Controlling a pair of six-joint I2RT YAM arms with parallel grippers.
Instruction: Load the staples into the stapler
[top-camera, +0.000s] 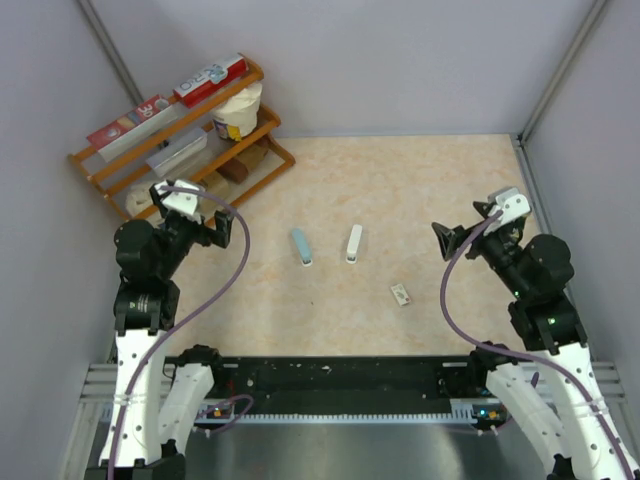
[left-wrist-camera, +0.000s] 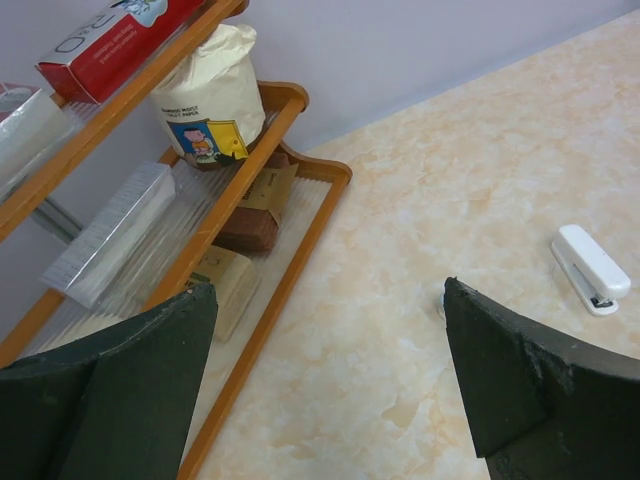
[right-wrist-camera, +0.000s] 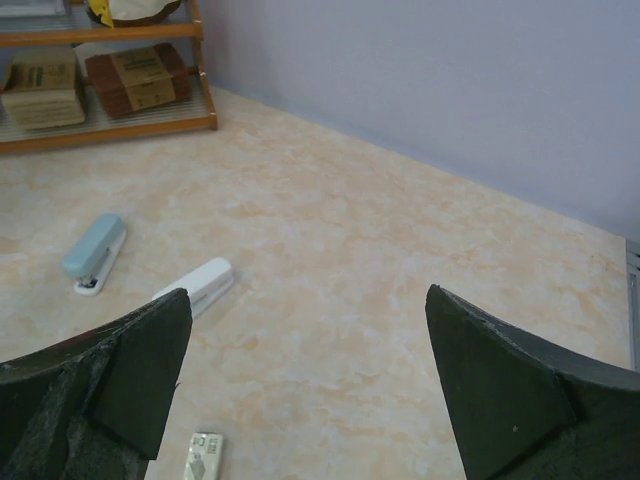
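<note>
Staples (top-camera: 401, 294): small packet laid flat on the desk (top-camera: 420, 180), nearward and right of the white stapler (top-camera: 354, 244), long axis diagonal. Lies closer to the right claw (top-camera: 455, 240); the left claw (top-camera: 208, 228) is well apart. Both claws spread wide, nothing held.

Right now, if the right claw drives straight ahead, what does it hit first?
Probably the wall or shelf, though depth is unclear. The open right claw aims nearly level across the table; the staples and white stapler sit off its line, beside one finger.

Walled lab test cell (top-camera: 400, 60), shelf (top-camera: 180, 130)
</note>
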